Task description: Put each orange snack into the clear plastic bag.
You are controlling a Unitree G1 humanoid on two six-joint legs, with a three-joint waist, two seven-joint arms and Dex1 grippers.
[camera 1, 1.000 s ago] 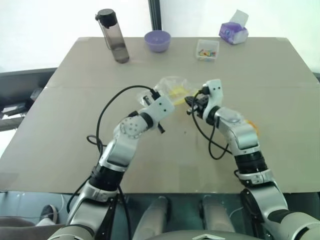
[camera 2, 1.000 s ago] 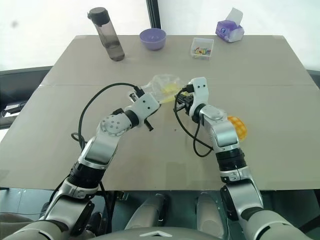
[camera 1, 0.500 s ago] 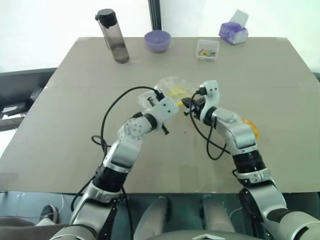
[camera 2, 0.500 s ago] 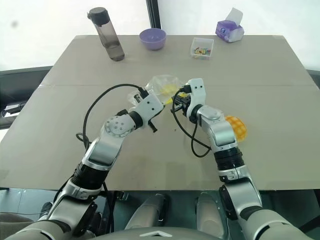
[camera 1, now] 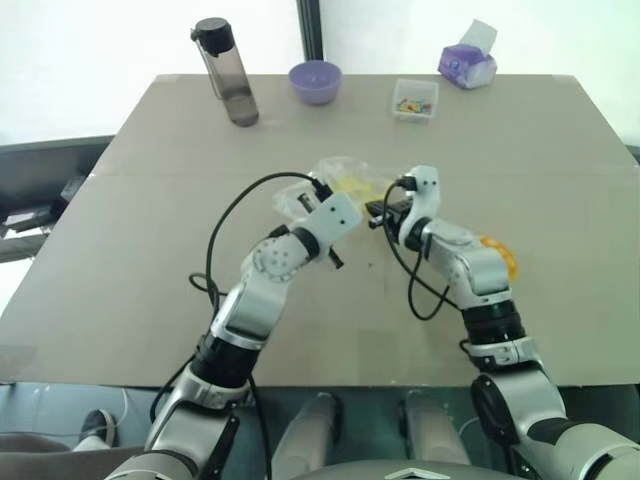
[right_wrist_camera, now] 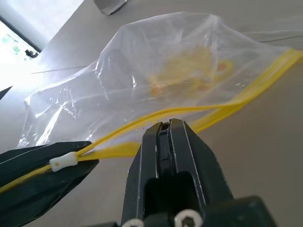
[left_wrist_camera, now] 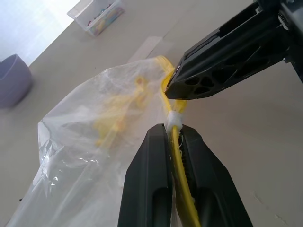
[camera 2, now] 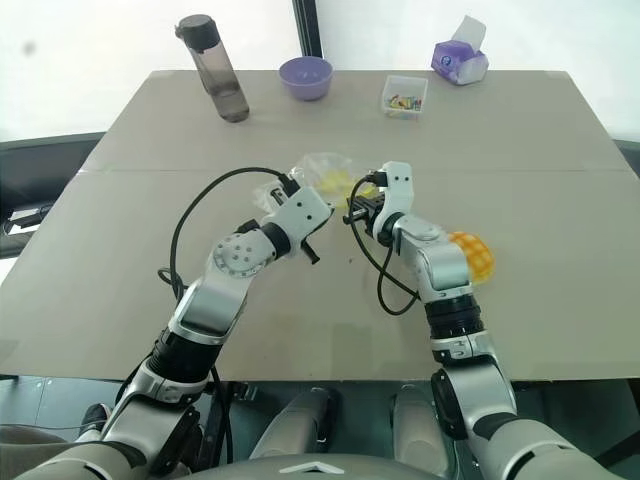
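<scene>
Both grippers pinch the bag's yellow strip.
The left gripper (left_wrist_camera: 174, 137) and right gripper (right_wrist_camera: 163, 126) are clamped on the clear plastic bag (right_wrist_camera: 156, 80) mid-table; the orange snack (camera 2: 472, 255) lies beside the right arm.

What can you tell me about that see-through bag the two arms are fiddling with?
The crinkly clear plastic bag has a yellow zip strip along its mouth with a small white slider. It sits mid-table, with yellowish marks showing through its wall. The left pincer is shut on the strip just below the slider; the shut right pincer pinches the strip further along.
</scene>
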